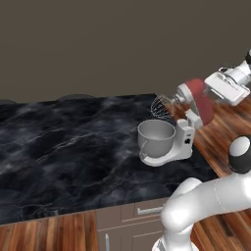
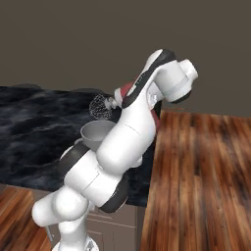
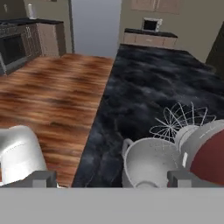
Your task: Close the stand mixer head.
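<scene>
The mixer head (image 1: pixel 198 100) is tilted up, whisk (image 1: pixel 162 107) hanging clear above the bowl (image 1: pixel 156 138) on the tabletop (image 1: pixel 63 147). The jaws (image 3: pixel 111 178), spread wide and empty, sit just behind it, likely placed to push it down.

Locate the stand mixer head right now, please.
In the left base view the stand mixer head sits tilted up at right, above the mixing bowl on the black counter, with the end effector at its rear.
</scene>
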